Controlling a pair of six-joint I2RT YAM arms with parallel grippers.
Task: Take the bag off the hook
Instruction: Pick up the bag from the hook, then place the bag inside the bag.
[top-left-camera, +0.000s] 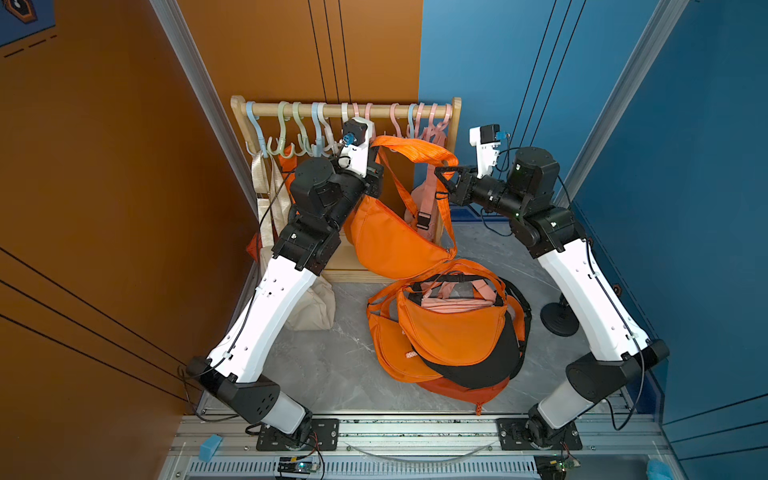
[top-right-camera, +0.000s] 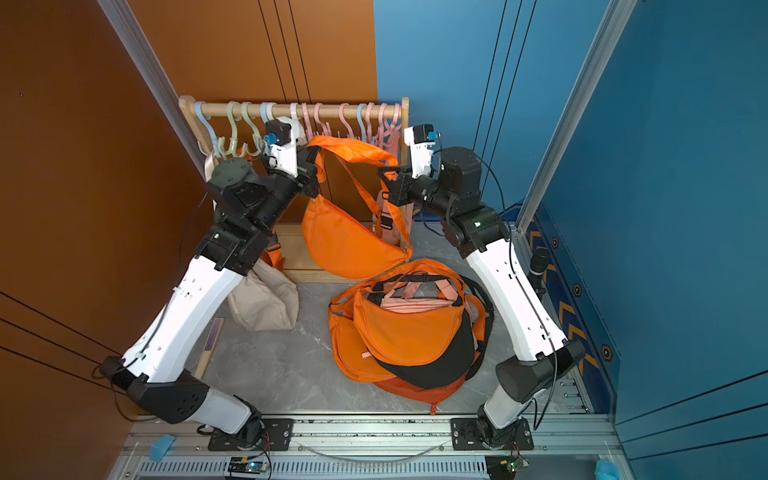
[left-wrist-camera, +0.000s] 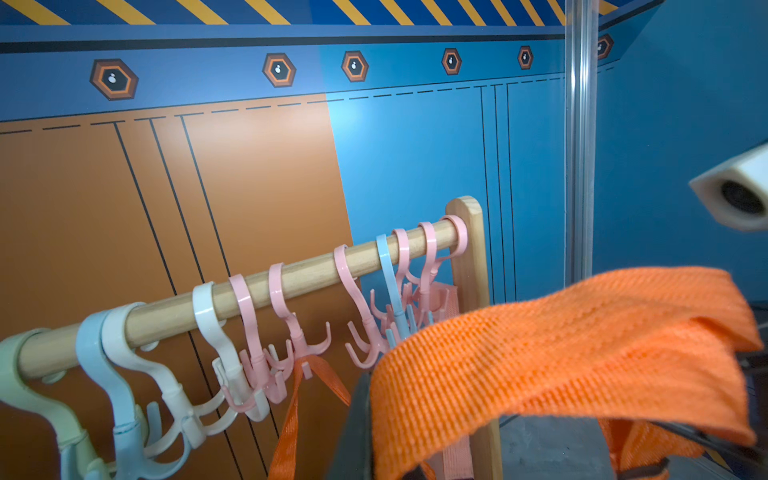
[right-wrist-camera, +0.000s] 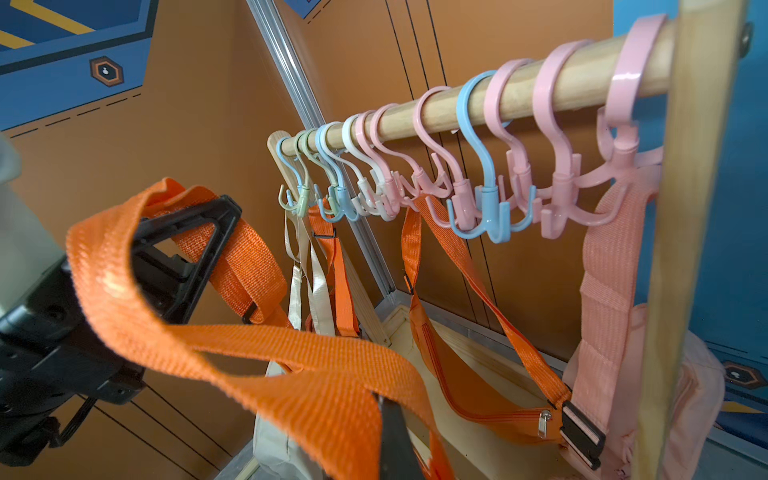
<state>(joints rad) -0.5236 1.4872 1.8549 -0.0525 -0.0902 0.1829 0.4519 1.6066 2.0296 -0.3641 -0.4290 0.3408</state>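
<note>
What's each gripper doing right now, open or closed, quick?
Left gripper: jaws closed on the orange strap.
Right gripper: jaws closed on the same strap.

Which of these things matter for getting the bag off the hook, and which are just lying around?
In the job: orange bag, its strap, left gripper and right gripper shut on it, hook rail.
Lying about: pile of bags, beige tote, pink backpack, blue foam block.

text: none readable | wall (left-wrist-camera: 415, 54): hexagon emblems (left-wrist-camera: 113, 79), yellow-blue stripes (left-wrist-camera: 249, 10), no lettering
</note>
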